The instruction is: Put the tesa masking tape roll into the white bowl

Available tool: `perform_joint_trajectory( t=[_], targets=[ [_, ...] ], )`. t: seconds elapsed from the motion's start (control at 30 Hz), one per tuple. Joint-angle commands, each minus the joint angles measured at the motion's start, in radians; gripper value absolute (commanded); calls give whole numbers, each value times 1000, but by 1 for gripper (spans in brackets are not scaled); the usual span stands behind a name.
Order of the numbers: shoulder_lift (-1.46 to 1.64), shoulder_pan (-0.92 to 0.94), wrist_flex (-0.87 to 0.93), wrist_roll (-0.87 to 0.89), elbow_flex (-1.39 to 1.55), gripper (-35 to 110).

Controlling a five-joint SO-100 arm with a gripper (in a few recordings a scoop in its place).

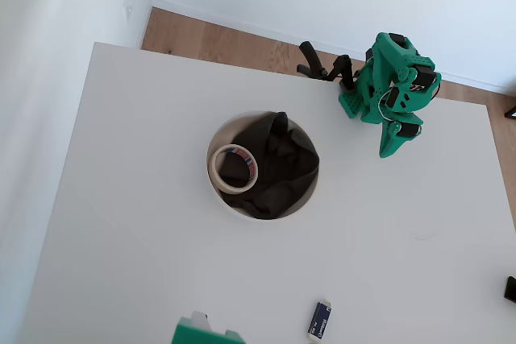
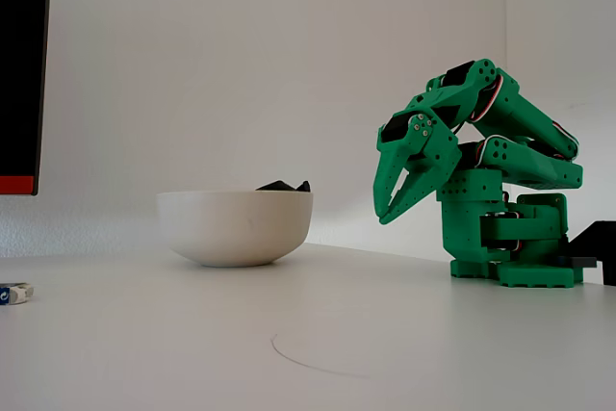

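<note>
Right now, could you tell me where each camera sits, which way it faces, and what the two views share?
Overhead view: above the table, looking straight down at the white bowl holding the tape roll and dark material; the folded green arm sits at upper right.
Fixed view: near tabletop height, looking sideways across the table; the arm stands at right, its end effector pointing down.
Shared: bowl, arm, and the small blue-labelled object.
</note>
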Motion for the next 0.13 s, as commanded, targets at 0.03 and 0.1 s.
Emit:
perform_joint_trajectory(
  t=[0.03, 0.1],
  targets=[
    [6, 18, 11, 6, -8, -8],
    [6, 18, 11, 6, -8, -8]
  ],
)
